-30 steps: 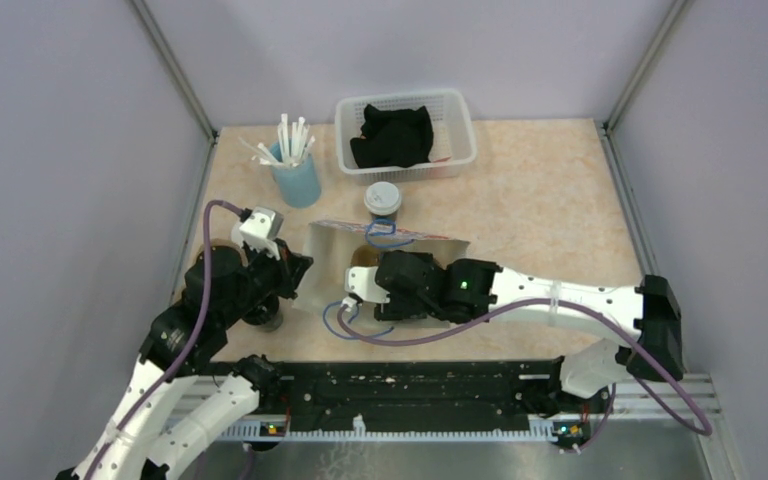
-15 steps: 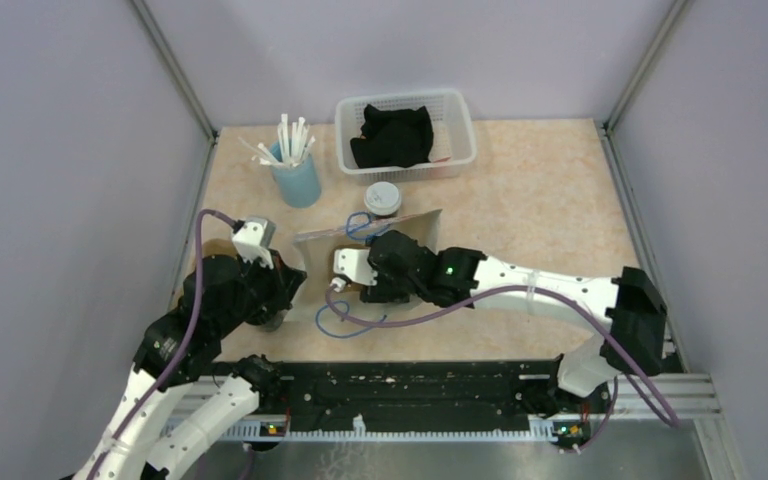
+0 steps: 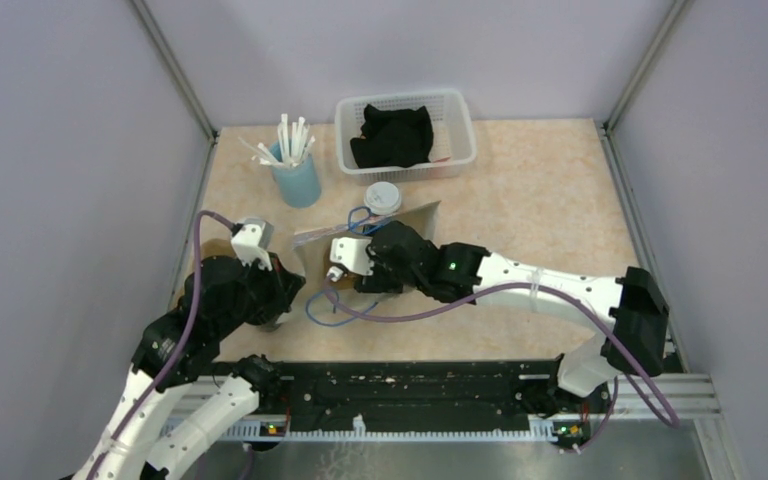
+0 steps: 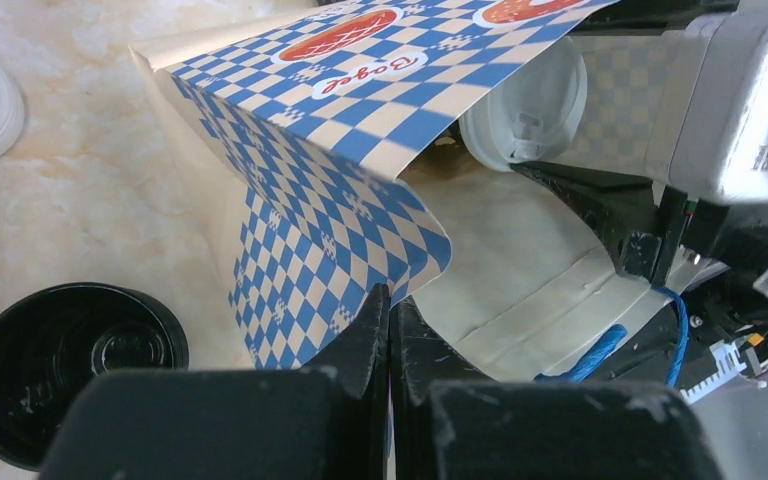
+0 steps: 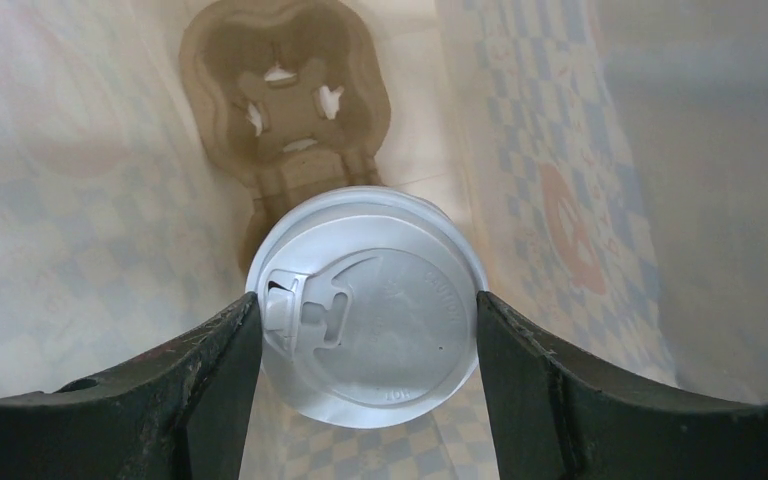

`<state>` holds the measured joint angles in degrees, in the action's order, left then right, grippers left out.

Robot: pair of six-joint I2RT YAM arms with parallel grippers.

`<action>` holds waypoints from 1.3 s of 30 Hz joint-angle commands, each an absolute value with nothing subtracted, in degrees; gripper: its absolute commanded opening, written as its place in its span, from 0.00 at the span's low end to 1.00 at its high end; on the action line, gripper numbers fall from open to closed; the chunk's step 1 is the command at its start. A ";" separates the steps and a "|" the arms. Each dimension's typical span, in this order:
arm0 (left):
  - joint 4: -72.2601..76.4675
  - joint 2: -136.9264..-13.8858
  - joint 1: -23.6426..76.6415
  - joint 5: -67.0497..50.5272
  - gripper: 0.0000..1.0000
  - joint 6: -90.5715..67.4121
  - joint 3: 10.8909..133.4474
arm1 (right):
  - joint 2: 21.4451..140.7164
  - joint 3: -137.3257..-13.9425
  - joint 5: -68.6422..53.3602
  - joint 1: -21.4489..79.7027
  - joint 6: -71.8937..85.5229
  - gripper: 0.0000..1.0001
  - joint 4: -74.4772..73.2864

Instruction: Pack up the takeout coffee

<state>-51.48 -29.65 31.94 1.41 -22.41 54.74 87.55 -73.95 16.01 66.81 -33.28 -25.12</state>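
A blue-checked paper bag (image 3: 405,222) lies open on the table. My left gripper (image 4: 390,300) is shut on its left edge (image 4: 330,170) and holds the mouth open. My right gripper (image 5: 365,300) reaches into the bag and is shut on a pale cup with a white lid (image 5: 365,320). That lid also shows in the left wrist view (image 4: 525,110). The brown pulp carrier (image 5: 285,95) lies deep in the bag, with its far socket empty. The held cup is over its near socket. A second white-lidded cup (image 3: 383,197) stands just behind the bag.
An all-black open cup (image 4: 70,370) stands left of the bag by my left gripper. A blue cup of white straws (image 3: 295,180) and a white basket (image 3: 460,110) with a black cloth stand at the back. The bag's blue cord handles (image 3: 330,310) are at its back and front rims.
My right gripper has moved toward the back and slightly left with the cup. The bag has turned a little with it. The left gripper has kept its hold.
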 commanded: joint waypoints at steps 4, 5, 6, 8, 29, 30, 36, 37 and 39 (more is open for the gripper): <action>-55.29 -30.95 31.83 3.29 0.00 -22.99 59.34 | 85.42 -69.49 14.70 64.71 -30.66 0.58 -18.46; -55.59 -31.08 31.86 3.38 0.00 -23.13 59.67 | 85.51 -68.91 14.76 64.64 -30.38 0.58 -18.30; -55.83 -31.25 31.82 3.47 0.00 -23.26 59.92 | 85.52 -68.39 14.78 64.52 -30.00 0.58 -18.10; -56.04 -31.46 31.84 3.51 0.00 -23.65 59.83 | 85.23 -67.01 14.33 64.36 -29.47 0.58 -17.44; -62.76 -42.30 31.88 3.21 0.00 -22.72 70.73 | 90.20 -64.13 6.53 60.29 -26.29 0.58 -11.16; -63.35 -43.33 31.90 2.63 0.00 -22.49 71.91 | 90.64 -65.13 5.98 60.29 -25.69 0.58 -12.52; -68.67 -48.09 31.86 1.02 0.00 -23.27 77.73 | 91.72 -70.08 1.02 60.29 -21.09 0.58 -21.34; -69.06 -48.28 31.80 0.40 0.00 -23.49 78.09 | 91.59 -70.54 0.38 60.29 -20.38 0.58 -22.44; -69.80 -48.81 31.80 -1.71 0.00 -23.64 78.80 | 91.80 -72.11 -1.97 60.29 -19.37 0.58 -26.29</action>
<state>-67.11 -47.99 31.94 1.96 -23.27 76.01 91.31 -67.94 4.78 60.55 -23.92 -17.85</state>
